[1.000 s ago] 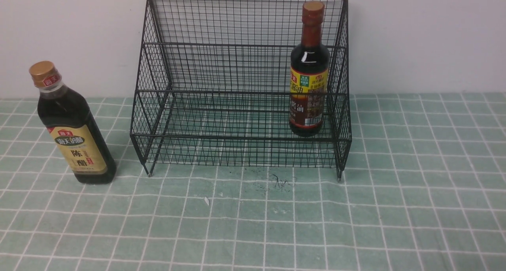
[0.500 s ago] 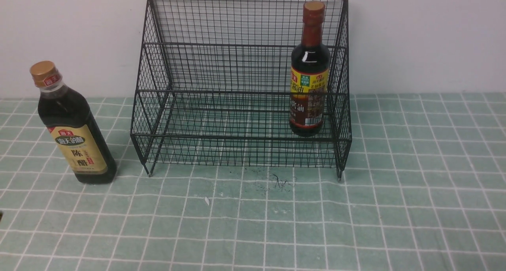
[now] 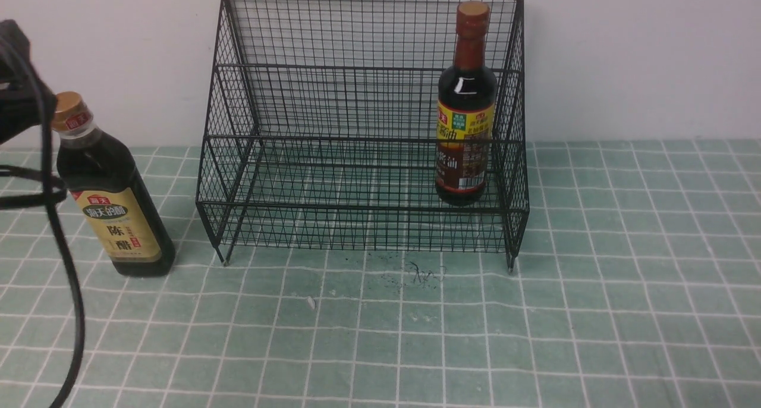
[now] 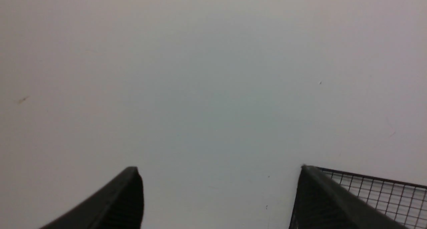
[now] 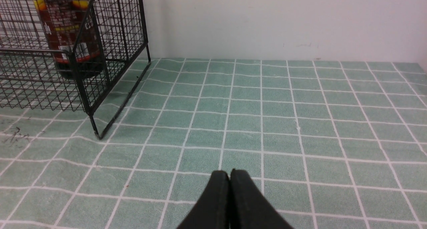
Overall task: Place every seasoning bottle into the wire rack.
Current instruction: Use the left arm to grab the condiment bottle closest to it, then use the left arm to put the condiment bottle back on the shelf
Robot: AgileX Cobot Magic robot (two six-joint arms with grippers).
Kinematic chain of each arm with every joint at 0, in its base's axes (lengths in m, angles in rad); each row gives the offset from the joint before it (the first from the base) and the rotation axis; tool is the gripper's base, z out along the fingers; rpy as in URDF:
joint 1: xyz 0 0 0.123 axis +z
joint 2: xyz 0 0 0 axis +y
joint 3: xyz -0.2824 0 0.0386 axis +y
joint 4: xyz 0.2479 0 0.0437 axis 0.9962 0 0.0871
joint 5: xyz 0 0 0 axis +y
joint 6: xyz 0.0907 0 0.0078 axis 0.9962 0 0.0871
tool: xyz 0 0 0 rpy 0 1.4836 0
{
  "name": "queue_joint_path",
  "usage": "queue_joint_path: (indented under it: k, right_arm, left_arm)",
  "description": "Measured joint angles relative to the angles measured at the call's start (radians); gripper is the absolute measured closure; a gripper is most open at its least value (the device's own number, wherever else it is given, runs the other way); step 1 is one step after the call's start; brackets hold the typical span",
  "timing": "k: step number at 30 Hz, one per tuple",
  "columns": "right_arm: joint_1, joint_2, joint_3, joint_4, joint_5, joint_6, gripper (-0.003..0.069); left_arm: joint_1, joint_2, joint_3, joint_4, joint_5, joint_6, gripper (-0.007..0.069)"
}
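Observation:
The wire rack point(image 3: 357, 69) stands at the back against the wall. The round bottle with the reddish-brown neck point(image 3: 465, 116) stands upright in the rack's right end; it also shows in the right wrist view point(image 5: 66, 32) behind the rack's mesh point(image 5: 110, 28). The squarish gold-capped bottle point(image 3: 116, 206) stands upright on the cloth left of the rack. My left arm point(image 3: 15, 93) is at the far left, by that bottle's cap. The left gripper point(image 4: 218, 169) is open and empty, facing the wall, with the rack's top corner point(image 4: 377, 192) beside one finger. The right gripper point(image 5: 229, 171) is shut and empty, low over the cloth right of the rack.
A green checked cloth point(image 3: 535, 336) covers the table and a white wall stands close behind. A black cable point(image 3: 65, 277) hangs from my left arm in front of the gold-capped bottle. Dark scuff marks point(image 3: 419, 272) and a white scrap point(image 3: 310, 302) lie before the rack.
My left arm and its cable have come into the front view at the far left, rising beside the gold-capped bottle's cap. Both bottles and the rack have not moved.

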Motion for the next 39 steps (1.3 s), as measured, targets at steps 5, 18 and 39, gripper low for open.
queue_joint_path:
  k: [5,18,39]
  right_arm:
    - [0.0,0.0,0.0,0.0,0.0,0.0,0.0669]
    - [0.0,0.0,0.0,0.0,0.0,0.0,0.0669]
    - [0.0,0.0,0.0,-0.001,0.0,0.0,0.0669]
  left_arm:
    - [0.0,0.191,-0.097,-0.016,-0.026,0.077,0.0061]
    - [0.0,0.449,-0.16,-0.144,-0.107,0.143,0.0065]
    - [0.0,0.349,-0.314,-0.031,0.109,0.124,0.0322]
